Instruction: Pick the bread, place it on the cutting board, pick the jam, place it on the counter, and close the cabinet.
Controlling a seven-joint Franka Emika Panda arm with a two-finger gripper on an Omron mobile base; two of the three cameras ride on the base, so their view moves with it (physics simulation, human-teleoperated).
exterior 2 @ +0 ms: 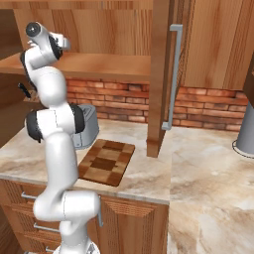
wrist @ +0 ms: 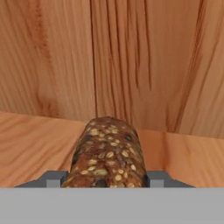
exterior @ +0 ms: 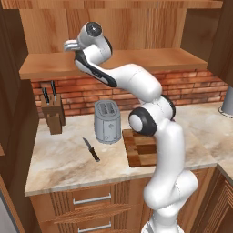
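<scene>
Counted on the bench: one toaster, one cutting board, one knife block, one loose knife. One bread in the pincer.

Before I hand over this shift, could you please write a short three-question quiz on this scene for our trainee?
1. True or false: the pincer is shut on the bread.
2. What stands just left of the cutting board in the left base view?
A) kettle B) toaster C) bowl
3. Fill in: a black-handled ____ lies on the counter.

Key: 1 true; 2 B; 3 knife.
</scene>
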